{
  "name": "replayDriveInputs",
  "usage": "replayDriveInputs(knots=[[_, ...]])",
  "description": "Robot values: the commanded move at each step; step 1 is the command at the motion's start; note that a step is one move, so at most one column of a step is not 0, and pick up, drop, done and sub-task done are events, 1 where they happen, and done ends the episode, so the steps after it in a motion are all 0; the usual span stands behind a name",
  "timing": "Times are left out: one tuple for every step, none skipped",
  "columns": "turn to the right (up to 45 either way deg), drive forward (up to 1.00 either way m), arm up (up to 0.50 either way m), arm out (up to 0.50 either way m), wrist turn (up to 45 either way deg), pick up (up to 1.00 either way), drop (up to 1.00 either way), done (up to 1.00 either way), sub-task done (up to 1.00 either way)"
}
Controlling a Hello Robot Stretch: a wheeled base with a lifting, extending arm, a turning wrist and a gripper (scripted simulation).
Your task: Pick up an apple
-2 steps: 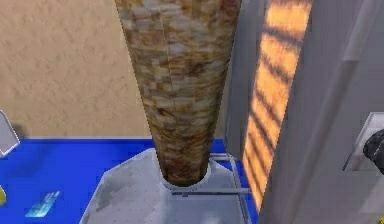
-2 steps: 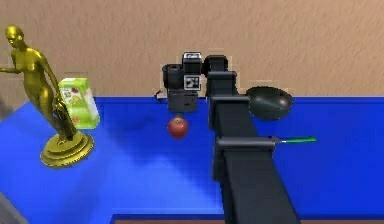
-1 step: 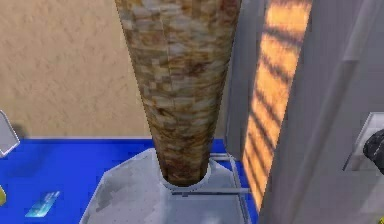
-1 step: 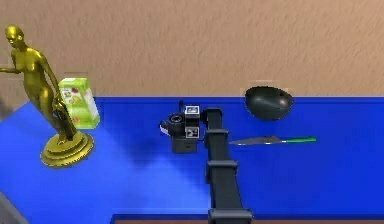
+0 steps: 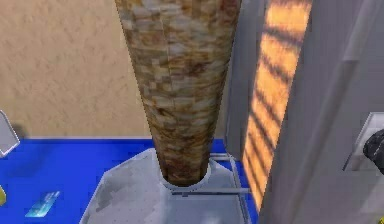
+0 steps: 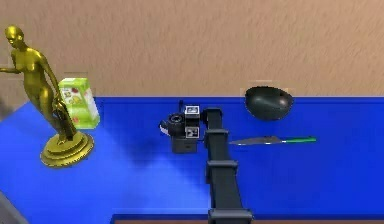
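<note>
One blue tabletop [image 6: 320, 175] carries every item logged in the arm side view, backed by a tan wall. The forward view presents one mottled brown doner-kebab meat cone [image 5: 180, 80], tapering downward onto one grey metal base [image 5: 130, 195], with one orange-lit slatted panel [image 5: 275, 90] to its right. The arm side view presents one dark square arm bar [image 6: 225, 175] crossing from the tabletop's near edge towards its middle. One gold figure statue [image 6: 45, 95] stands upright near the left edge. One green-and-white carton [image 6: 80, 102] stands just behind it. One black rounded bowl [image 6: 268, 101] sits at the far edge. One green-handled knife [image 6: 270, 141] lies flat just nearer than the bowl. One dark gripper [image 6: 176, 130] sits mid-tabletop; its finger spread and any load cannot be told. The apple's position and appearance cannot be told.
</note>
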Motion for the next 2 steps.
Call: replayDriveInputs(knots=[[0.0, 0.0, 0.1, 0.0, 0.0, 0.0, 0.0, 0.0, 0.0], [0.0, 0.0, 0.0, 0.0, 0.0, 0.0, 0.0, 1.0, 0.0]])
